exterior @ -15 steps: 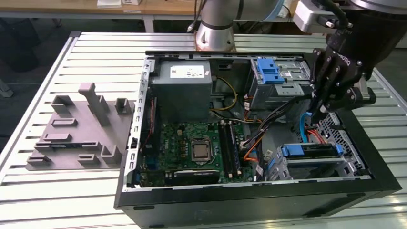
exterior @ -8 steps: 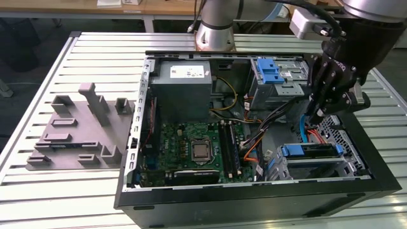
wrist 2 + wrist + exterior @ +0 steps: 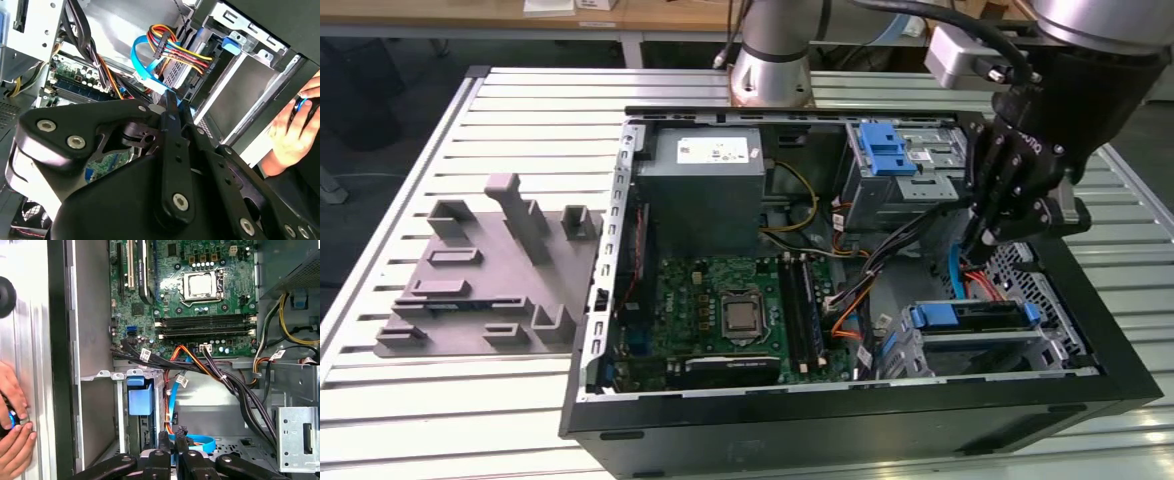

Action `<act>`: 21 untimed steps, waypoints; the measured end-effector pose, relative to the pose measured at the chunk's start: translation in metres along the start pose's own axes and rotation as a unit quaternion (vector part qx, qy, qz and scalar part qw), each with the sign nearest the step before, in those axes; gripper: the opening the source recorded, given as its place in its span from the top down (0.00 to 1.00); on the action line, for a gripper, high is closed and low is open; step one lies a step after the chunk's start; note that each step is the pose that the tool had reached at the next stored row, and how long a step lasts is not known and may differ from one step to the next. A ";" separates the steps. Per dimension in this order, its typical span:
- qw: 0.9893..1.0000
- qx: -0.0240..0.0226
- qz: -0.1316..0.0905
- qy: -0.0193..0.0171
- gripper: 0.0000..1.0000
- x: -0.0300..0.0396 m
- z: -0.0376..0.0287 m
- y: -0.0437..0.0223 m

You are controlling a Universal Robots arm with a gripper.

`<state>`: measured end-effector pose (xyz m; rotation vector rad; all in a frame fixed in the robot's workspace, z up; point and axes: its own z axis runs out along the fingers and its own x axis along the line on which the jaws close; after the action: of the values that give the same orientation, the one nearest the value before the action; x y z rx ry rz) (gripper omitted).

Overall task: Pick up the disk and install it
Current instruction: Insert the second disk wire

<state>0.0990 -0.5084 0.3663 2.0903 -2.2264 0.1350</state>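
The disk (image 3: 970,314) lies flat in the lower drive bay at the exterior view's right, inside the open computer case (image 3: 607,300). Blue rails show at both its ends. In the first wrist view its blue rail end (image 3: 140,400) sticks out of the bay's metal frame. My gripper (image 3: 983,240) hangs inside the case just above and behind that bay, apart from the disk. Its two black fingers (image 3: 163,440) stand close together with the blue data cable (image 3: 200,444) held between them. The second wrist view has the gripper body (image 3: 170,165) in front.
Bundles of black, orange and blue cables (image 3: 210,370) run past the gripper. The motherboard (image 3: 720,310), the grey power supply (image 3: 707,190) and an upper cage with a blue latch (image 3: 887,150) occupy the case. A person's hand (image 3: 12,435) rests outside the case wall. A grey fixture plate (image 3: 480,280) lies on the table.
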 end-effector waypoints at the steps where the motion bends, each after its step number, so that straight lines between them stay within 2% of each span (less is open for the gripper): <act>1: 1.000 0.000 0.000 -0.005 0.84 -0.0001 0.0001 0.0000; 3: 1.000 0.000 0.000 -0.014 0.84 0.0000 0.0009 0.0000; 6: 1.000 0.001 0.000 -0.020 0.84 0.0004 0.0030 -0.0001; 8: 1.000 0.002 0.000 -0.025 0.84 0.0036 0.0045 -0.0001; 9: 1.000 0.002 0.000 -0.026 0.84 0.0056 0.0053 -0.0002; 11: 1.000 0.003 0.000 -0.027 0.84 0.0090 0.0064 -0.0003; 16: 1.000 0.003 0.000 -0.027 0.84 0.0096 0.0068 -0.0003; 17: 1.000 0.003 0.000 -0.028 0.84 0.0097 0.0068 -0.0002; 18: 0.999 0.003 0.000 -0.034 0.84 0.0099 0.0071 -0.0002; 20: 0.999 0.002 0.000 -0.048 0.84 0.0109 0.0076 -0.0002; 21: 0.999 0.002 0.000 -0.051 0.84 0.0119 0.0084 -0.0003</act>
<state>0.0986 -0.5211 0.3594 2.1456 -2.2833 0.0335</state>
